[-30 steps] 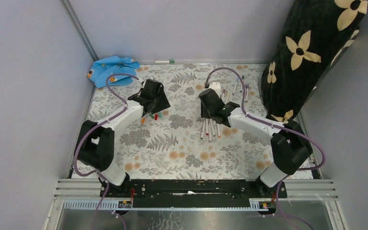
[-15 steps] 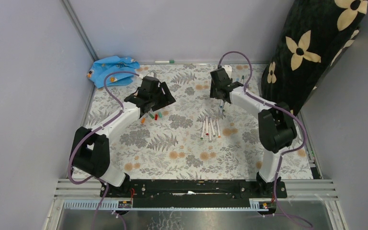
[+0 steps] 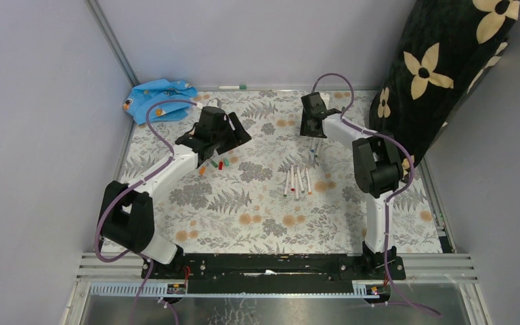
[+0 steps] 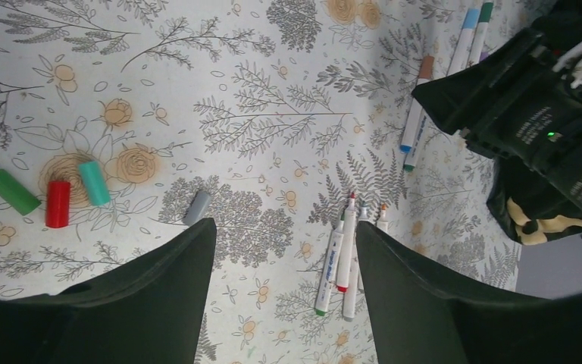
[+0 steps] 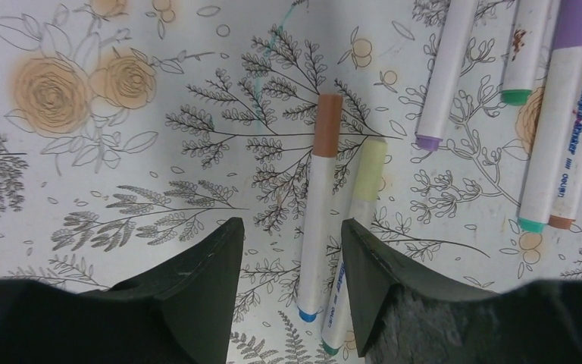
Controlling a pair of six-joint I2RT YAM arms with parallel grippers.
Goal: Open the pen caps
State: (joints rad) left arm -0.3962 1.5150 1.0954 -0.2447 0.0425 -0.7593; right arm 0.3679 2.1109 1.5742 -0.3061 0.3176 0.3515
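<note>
Progress, cap removal: partway. Removed pen caps (image 4: pixel 57 203) (green, red, teal, grey) lie loose toward table (image 3: pixel 257 223) left edge, beside left gripper (image 4: pixel 284 227), jaws apart, empty. Uncapped pens (image 4: pixel 341 254) bunched mid-table. Right gripper (image 5: pixel 292 227), jaws apart, empty, hovers toward far right corner over brown-capped pen (image 5: pixel 317 220) and pale-green-capped pen (image 5: pixel 352 243). More capped pens (image 5: pixel 447 68) beside. These left to open.

Left pincer (image 4: pixel 284 227) spread, right pincer (image 5: pixel 292 227) spread

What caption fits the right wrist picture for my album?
Open right pincer over capped pens on a flowery tablecloth.
</note>
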